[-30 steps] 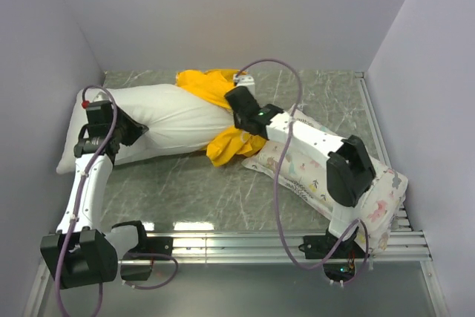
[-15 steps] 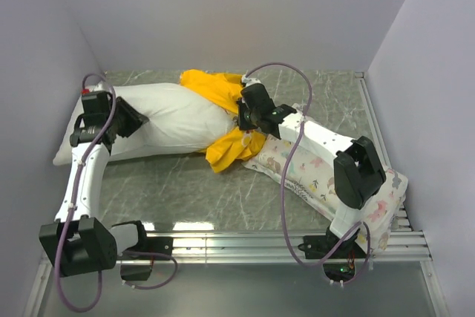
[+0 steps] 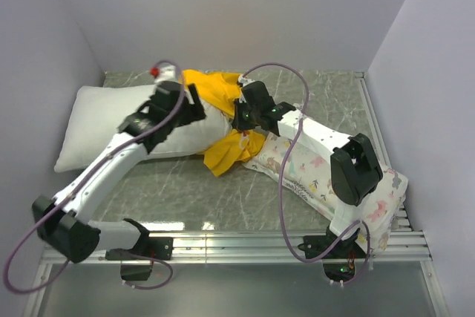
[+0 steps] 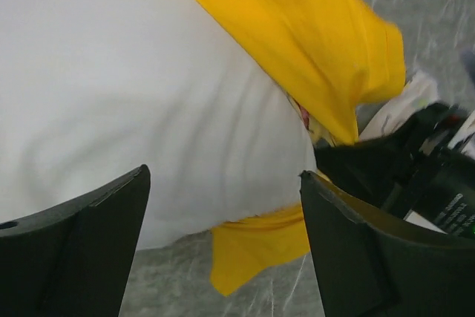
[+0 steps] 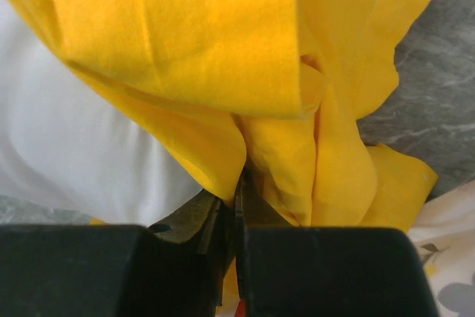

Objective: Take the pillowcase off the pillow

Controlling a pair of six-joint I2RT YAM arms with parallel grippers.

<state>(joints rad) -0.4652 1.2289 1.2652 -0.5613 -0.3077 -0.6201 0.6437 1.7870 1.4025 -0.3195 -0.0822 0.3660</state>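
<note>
The plain white pillow (image 3: 96, 120) lies across the back left of the table, most of it bare. The yellow pillowcase (image 3: 215, 87) is bunched round its right end, with a flap (image 3: 226, 150) hanging onto the table. My left gripper (image 3: 197, 103) hovers over the pillow's right part, open, nothing between its fingers. In the left wrist view the pillow (image 4: 133, 94), the pillowcase (image 4: 282, 27) and the open left gripper (image 4: 224, 176) all show. My right gripper (image 3: 239, 116) is shut on a fold of the pillowcase (image 5: 193, 35), seen at the right gripper (image 5: 239, 183) beside the pillow (image 5: 74, 146).
A white pillow printed with pastel figures (image 3: 326, 176) lies under the right arm at the right. Grey walls close in the left, back and right. A metal rail (image 3: 245, 243) runs along the near edge. The right arm (image 4: 415, 176) stands close to my left gripper.
My left gripper opened, let go of the pillow's left end and swung right over the pillow toward the pillowcase. The right gripper kept its hold and shifted slightly.
</note>
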